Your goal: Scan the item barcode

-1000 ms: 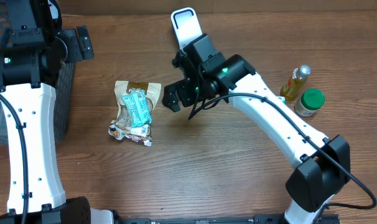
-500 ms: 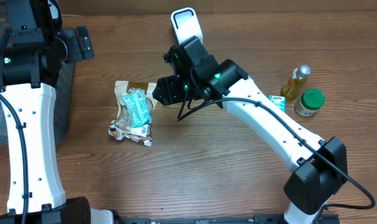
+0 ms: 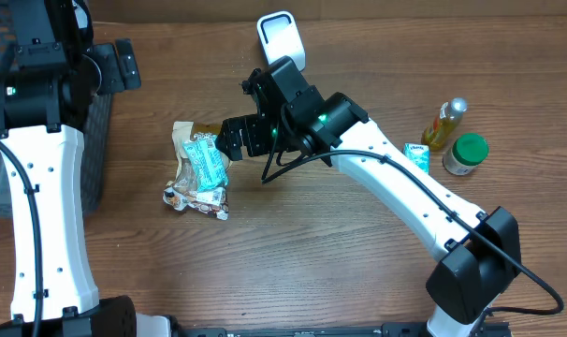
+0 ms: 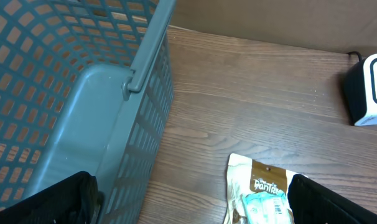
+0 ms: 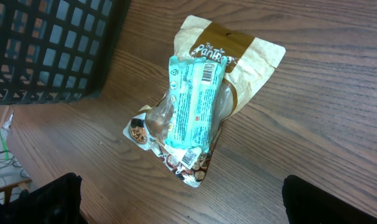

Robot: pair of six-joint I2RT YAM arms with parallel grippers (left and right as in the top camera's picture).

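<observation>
Overhead view: the right gripper [image 3: 239, 138] hovers just beside the teal plastic snack packet [image 3: 206, 161], which lies on a cream-and-brown paper pouch [image 3: 199, 132], well apart from the white box-shaped scanner [image 3: 279, 37]. Both the right gripper and the left gripper [image 3: 118, 65], near the grey mesh basket [image 4: 64, 74], stand fully spread and hold nothing.

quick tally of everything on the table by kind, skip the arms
packets: 2, brown pouch and teal packet
bottles and jars: 2, yellow bottle and green-lidded jar
small carton: 1
scanner: 1
basket: 1
total: 7
</observation>
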